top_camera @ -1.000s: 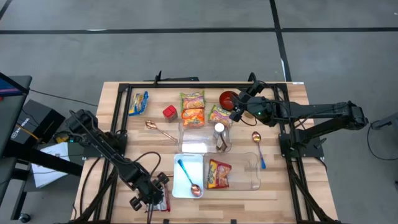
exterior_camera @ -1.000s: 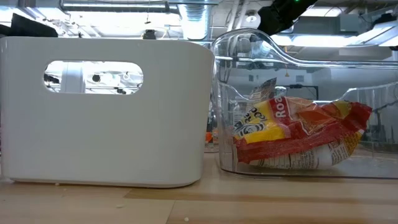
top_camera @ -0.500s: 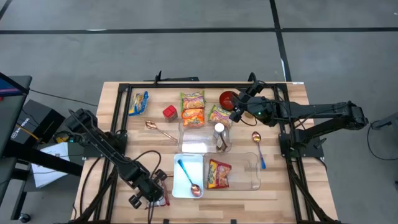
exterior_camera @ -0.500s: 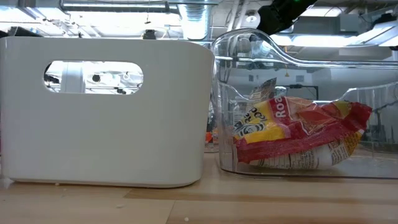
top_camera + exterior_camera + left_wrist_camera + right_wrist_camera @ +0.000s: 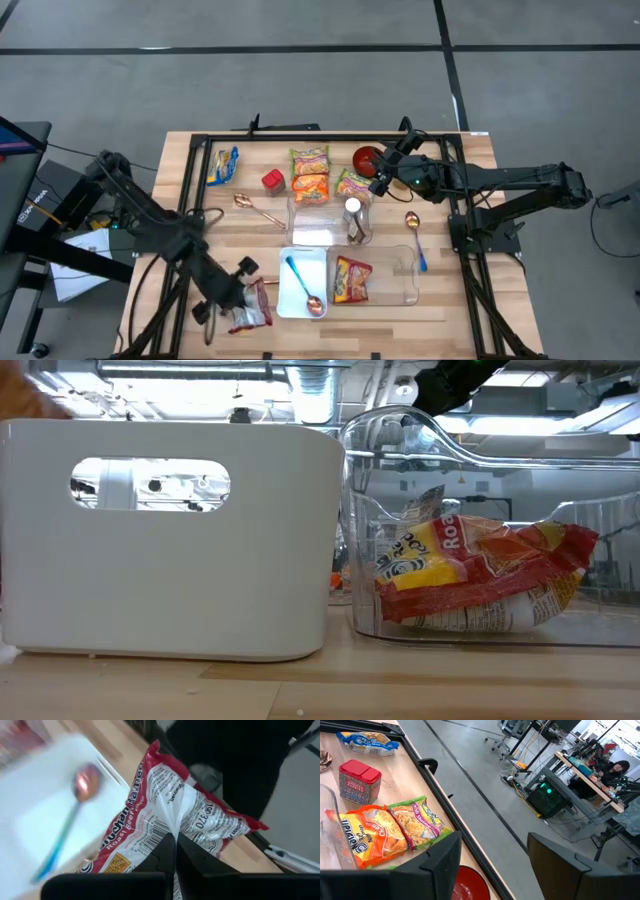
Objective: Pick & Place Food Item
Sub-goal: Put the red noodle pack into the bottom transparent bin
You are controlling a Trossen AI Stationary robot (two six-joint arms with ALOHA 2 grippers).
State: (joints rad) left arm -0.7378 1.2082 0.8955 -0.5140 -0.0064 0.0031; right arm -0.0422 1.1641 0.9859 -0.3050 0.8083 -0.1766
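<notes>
My left gripper (image 5: pixel 236 298) is near the table's near edge, left of the white bin (image 5: pixel 283 300), and is shut on a red-and-white ramen packet (image 5: pixel 252 308). The packet's printed back faces the left wrist view (image 5: pixel 165 805). The white bin holds a spoon (image 5: pixel 303 285). The clear bin (image 5: pixel 405 285) to its right holds a red-and-yellow ramen packet (image 5: pixel 352 278), which lies flat on the bin's floor. My right gripper (image 5: pixel 378 180) is open and empty at the far side, above the red bowl (image 5: pixel 366 158). My left gripper pinches the raised back seam (image 5: pixel 172 831) of the ramen packet between its two fingers, about mid-length. The fingers (image 5: pixel 165 855) close across the seam. The packet spreads out past the fingertips, beside the white bin; I cannot tell whether its lower edge touches the table.
At the far side lie a blue packet (image 5: pixel 222 165), a red tin (image 5: pixel 272 180), several noodle packets (image 5: pixel 310 175), two spoons (image 5: pixel 258 208) (image 5: pixel 413 225) and a jar (image 5: pixel 353 215). In the low view the white bin (image 5: pixel 170 540) and clear bin (image 5: pixel 480 460) stand close in front.
My left gripper has risen and swung from the table's near edge toward the white bin, now shut on the ramen packet. The packet has come up off the table with it and turned. My right arm has kept still.
</notes>
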